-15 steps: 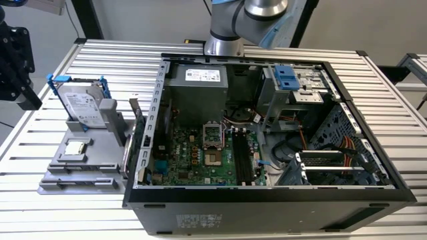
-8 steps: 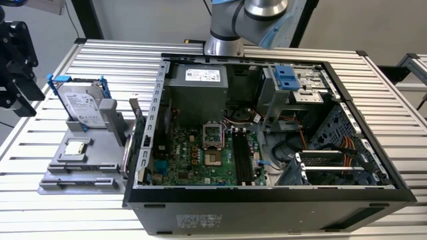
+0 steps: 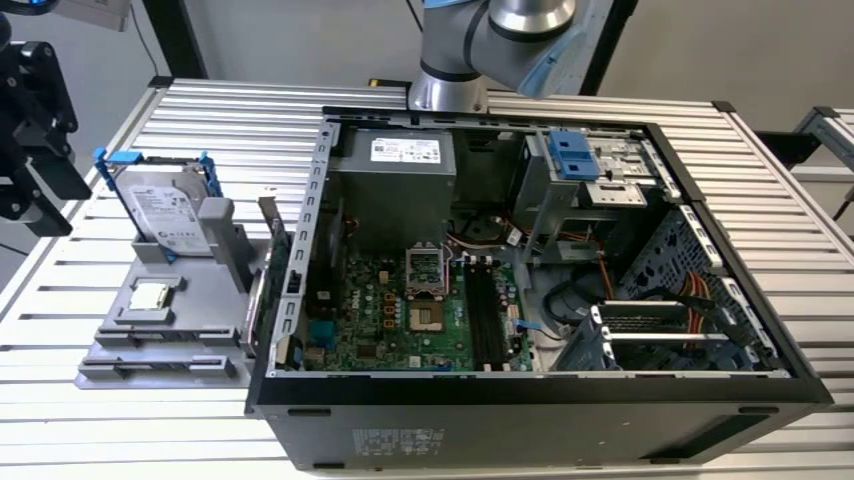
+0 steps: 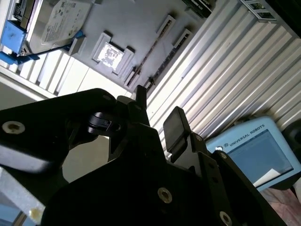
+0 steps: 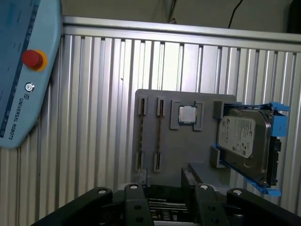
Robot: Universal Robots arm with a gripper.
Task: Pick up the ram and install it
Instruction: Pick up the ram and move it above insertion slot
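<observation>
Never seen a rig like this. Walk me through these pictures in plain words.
The machine is a robot arm standing on a slatted metal table. The exterior view sees the whole bench from off the arm; both wrist views come from cameras riding near the arm's end, so its black gripper shows in them. On the table stand an open computer case and a grey holder. The holder carries a hard drive, a processor and the ram, a thin stick standing on edge in its slots. The gripper is open and holds nothing; it hangs by the holder, and the ram is not yet picked up.
</observation>
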